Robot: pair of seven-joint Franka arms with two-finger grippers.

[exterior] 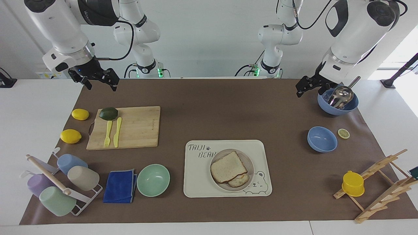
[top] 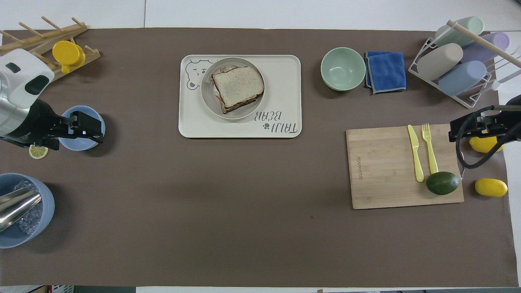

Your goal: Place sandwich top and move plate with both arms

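The right gripper (exterior: 101, 80) hangs raised over the brown mat, by the cutting board (exterior: 137, 127), its fingers spread and holding nothing. The board carries an avocado (exterior: 108, 113), a fork (exterior: 107, 133) and a knife (exterior: 117, 132).

The bread slice (exterior: 228, 166) lies on top of the egg toast (exterior: 240, 180) on the plate (exterior: 249, 162), which sits on the bear tray (exterior: 199, 176), near the table edge farthest from the robots, beside the green bowl (exterior: 153, 180).

The left gripper (exterior: 305, 86) hangs in the air near the smaller blue bowl, fingers parted, empty. The blue bowl with the scoop sits closer to the robots.
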